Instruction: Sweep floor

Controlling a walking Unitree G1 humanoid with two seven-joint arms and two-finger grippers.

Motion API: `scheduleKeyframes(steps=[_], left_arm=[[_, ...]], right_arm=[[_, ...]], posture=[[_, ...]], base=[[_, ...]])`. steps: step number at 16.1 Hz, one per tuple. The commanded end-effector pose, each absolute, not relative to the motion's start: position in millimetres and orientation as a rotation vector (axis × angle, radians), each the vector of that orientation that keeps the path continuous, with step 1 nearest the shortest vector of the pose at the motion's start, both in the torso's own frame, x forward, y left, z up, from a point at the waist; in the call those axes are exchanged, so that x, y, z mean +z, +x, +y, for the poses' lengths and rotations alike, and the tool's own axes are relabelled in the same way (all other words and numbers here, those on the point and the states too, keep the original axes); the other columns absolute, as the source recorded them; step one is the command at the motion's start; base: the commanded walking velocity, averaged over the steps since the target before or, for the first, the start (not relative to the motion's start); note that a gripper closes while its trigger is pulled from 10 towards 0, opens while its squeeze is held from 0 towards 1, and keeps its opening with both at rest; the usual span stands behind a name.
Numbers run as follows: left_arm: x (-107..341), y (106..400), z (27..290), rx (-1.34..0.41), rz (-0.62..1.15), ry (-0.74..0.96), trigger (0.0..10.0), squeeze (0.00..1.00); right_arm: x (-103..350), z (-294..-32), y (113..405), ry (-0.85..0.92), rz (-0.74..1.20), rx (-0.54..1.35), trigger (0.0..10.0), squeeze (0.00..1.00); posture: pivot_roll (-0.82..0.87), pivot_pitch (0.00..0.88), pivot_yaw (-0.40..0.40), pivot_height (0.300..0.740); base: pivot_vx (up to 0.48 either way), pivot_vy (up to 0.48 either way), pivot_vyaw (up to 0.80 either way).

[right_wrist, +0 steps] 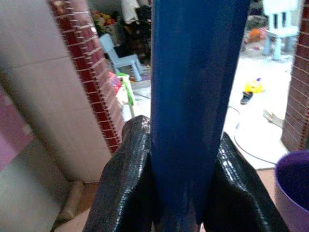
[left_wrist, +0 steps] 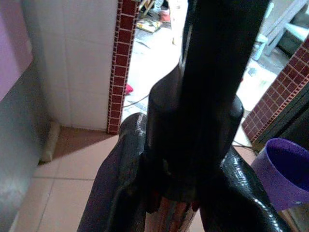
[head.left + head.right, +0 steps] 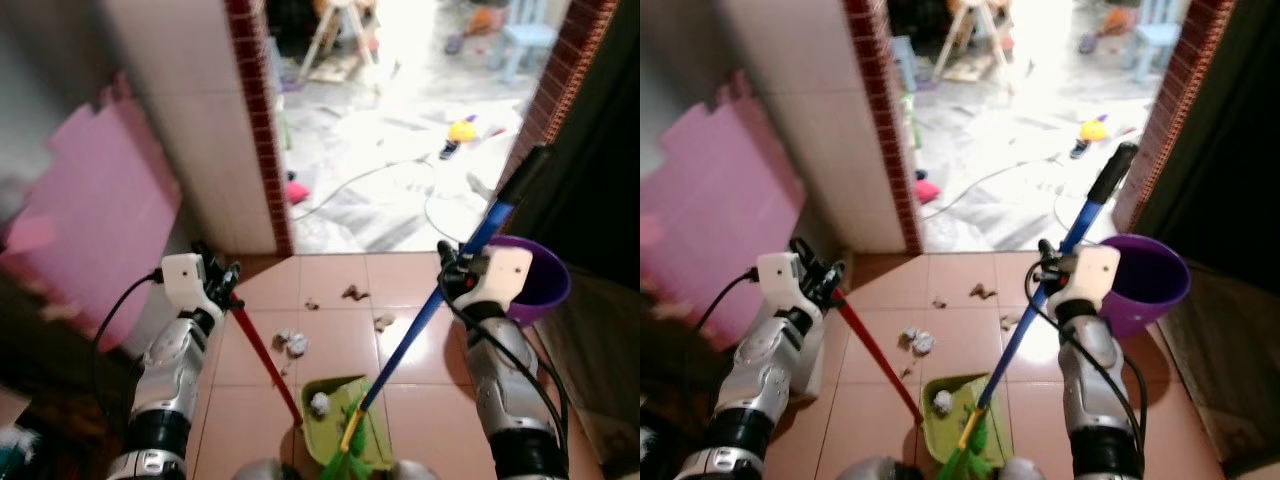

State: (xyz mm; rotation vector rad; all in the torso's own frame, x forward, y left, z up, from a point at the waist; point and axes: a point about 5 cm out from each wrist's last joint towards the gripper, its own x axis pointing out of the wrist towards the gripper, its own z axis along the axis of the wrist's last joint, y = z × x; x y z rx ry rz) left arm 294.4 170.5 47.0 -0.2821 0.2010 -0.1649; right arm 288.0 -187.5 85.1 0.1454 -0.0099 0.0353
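On the pink tiled floor (image 3: 330,345) in front of the robot lies a green dustpan (image 3: 340,420), near the bottom middle of the head views, with one ball of crumpled paper (image 3: 319,403) inside it. The dustpan has a long red handle (image 3: 265,362) that rises up and to the robot's left, and the left gripper (image 3: 225,282) is closed around its upper end; in the left wrist view the two black fingers (image 2: 116,193) press on both sides of the dark top of this handle. The broom (image 3: 440,295) has a blue handle with a black tip, and its long axis runs diagonally: the black tip points up and away to the robot's right, toward the doorway, while the low end with green bristles (image 3: 345,465) rests at the dustpan. The right gripper (image 3: 448,268) holds the blue handle in its upper part, and in the right wrist view its fingers (image 1: 125,188) are tight on both sides of it. More crumpled paper (image 3: 292,343) and small brown scraps (image 3: 353,293) lie on the tiles beyond the dustpan. A purple bucket (image 3: 545,275) stands just beside the right arm. To the left there is a white tiled wall (image 3: 205,130) with a red brick edge, and through the doorway a bright floor with cables and toys.
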Motion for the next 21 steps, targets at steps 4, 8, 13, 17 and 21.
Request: scheduleKeyframes(steps=[4,8,13,17,21], left_arm=[[66.5,297.7,154.8,-0.357,0.145,-0.299,10.0,0.00],[67.8,298.4,154.8,-0.381,0.140,-0.258,10.0,0.00],[66.6,301.7,159.0,-0.344,0.145,-0.215,10.0,0.00],[74.5,312.0,163.9,-0.289,0.082,-0.263,10.0,0.00],[82.9,322.2,165.2,-0.285,0.048,-0.270,10.0,0.00]], right_arm=[[93.4,-175.9,292.3,0.151,-0.043,0.145,10.0,0.00],[100.1,-166.1,291.5,0.060,-0.075,0.308,10.0,0.00],[104.5,-175.3,293.5,-0.040,-0.108,0.299,10.0,0.00],[103.6,-191.8,285.8,-0.152,-0.140,0.155,10.0,0.00],[106.5,-208.2,287.0,-0.295,-0.163,0.023,10.0,0.00]], posture=[[-0.13,0.000,0.072,0.740],[-0.13,0.000,0.070,0.740],[-0.13,0.000,0.072,0.740],[-0.14,0.000,0.071,0.740],[-0.15,0.000,0.078,0.740]], base=[[0.000,0.000,0.00],[0.000,0.000,0.00],[0.000,0.000,0.00],[0.000,0.000,0.00],[0.000,0.000,0.00]])
